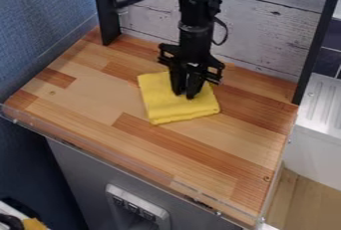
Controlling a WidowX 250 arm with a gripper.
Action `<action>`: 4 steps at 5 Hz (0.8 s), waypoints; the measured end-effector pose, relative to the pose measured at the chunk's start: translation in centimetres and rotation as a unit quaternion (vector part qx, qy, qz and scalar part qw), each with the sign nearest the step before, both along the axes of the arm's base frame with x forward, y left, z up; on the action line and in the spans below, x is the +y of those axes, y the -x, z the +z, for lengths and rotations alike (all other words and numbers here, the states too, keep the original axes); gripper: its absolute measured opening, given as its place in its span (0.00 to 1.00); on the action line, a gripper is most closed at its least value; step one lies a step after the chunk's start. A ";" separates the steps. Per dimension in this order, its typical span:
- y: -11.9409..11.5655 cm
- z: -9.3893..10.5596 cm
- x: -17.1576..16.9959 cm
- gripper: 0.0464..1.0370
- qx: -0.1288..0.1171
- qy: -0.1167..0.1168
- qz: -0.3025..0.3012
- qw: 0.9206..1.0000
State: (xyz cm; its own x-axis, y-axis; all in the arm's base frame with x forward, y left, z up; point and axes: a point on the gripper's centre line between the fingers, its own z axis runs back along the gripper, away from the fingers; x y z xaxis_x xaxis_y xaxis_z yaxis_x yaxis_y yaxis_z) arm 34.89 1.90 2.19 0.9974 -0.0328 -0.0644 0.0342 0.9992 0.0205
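One folded yellow cloth [159, 105], roughly square with no clear long axis, lies on the wooden counter [90, 97] directly beneath the gripper [185, 96], which points down near its middle; we can't tell whether the gripper's wide, narrow or pinching fabric.

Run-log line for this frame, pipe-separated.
gripper: pointing down at yellow cloth | cloth: folded, lying on wooden tabletop | grip on cloth: cannot tell
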 end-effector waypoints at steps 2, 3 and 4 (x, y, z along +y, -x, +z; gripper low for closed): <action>0.1 2.8 2.6 0.96 -0.027 0.014 0.031 0.999; -0.4 4.4 3.5 0.96 -0.037 0.019 0.037 0.998; -1.1 5.7 3.8 0.96 -0.042 0.021 0.040 0.998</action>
State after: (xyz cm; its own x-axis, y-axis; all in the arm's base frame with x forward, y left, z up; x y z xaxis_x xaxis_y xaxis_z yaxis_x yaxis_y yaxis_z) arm 35.98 5.74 7.93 0.9987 0.0469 0.0198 -0.0464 0.9987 -0.0218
